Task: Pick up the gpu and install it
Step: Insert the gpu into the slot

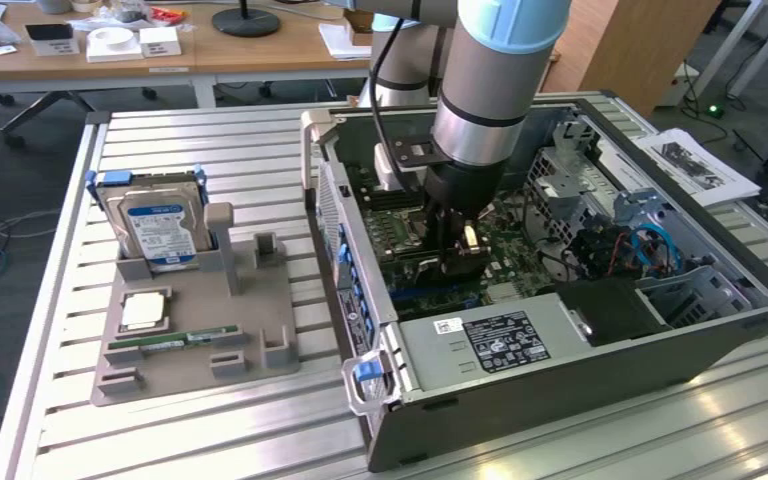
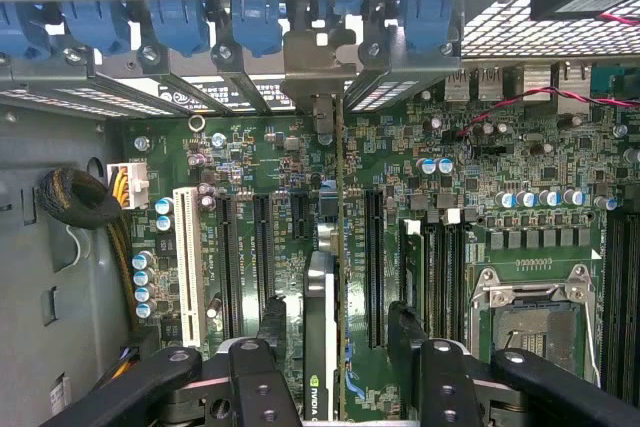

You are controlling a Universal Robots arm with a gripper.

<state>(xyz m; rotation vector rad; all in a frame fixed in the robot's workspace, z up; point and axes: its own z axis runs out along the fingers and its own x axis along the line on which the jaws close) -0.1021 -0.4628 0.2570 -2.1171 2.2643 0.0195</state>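
Inside, 1 gripper (image 2: 335, 367) stands wide astride 1 upright gpu (image 2: 320, 327) among 5 motherboard slots (image 2: 372, 267).

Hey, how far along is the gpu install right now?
Done: the gpu stands on edge on the motherboard inside the case. In hand: the open end effector straddles the card without clamping it. Left: whether it's fully seated can't be told.

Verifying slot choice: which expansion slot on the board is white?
The white slot beside the connector with yellow wires; every other slot is black. The gpu stands edge-on among the black ones.
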